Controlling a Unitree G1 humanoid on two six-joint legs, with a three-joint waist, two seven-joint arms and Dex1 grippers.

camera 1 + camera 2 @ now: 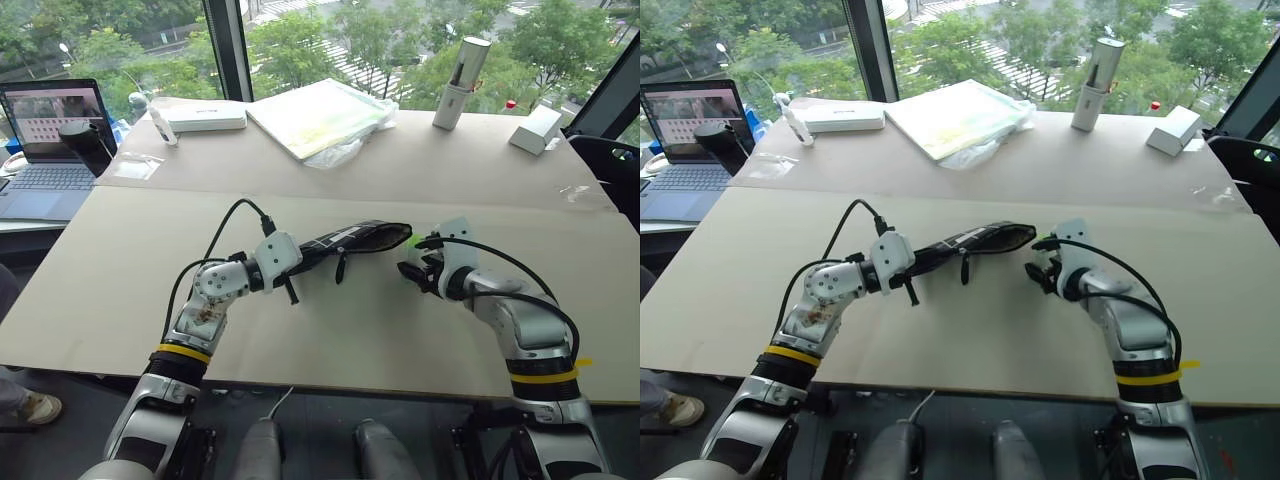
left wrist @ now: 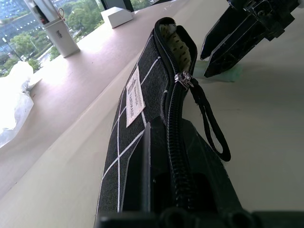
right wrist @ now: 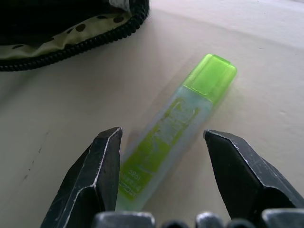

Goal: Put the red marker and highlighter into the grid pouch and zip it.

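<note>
Right wrist view: the right gripper (image 3: 159, 183) is hovering with its fingers spread wide, straddling the highlighter (image 3: 173, 128), which is lying flat on the table (image 3: 57, 118) and is not yet pinched.
Left gripper (image 1: 283, 262): it is pressing its fingers together on the closed end of the pouch (image 2: 142, 90), holding it level just above the table with the open mouth facing the right gripper.
Pouch mouth: the zipper is standing partly open (its pull strap (image 2: 211, 128) is dangling below), and a dotted lining is showing inside.
Highlighter's place: just beside the mouth, on the table, apart from the pouch.
Marker: I cannot tell where it is; possibly already inside.
Step in hand: picking up the highlighter.
Next move: lowering, closing on the barrel, then lifting and steering it into the mouth.
Far side: a laptop (image 1: 50, 150) and a book (image 1: 318, 115) are sitting well apart.
</note>
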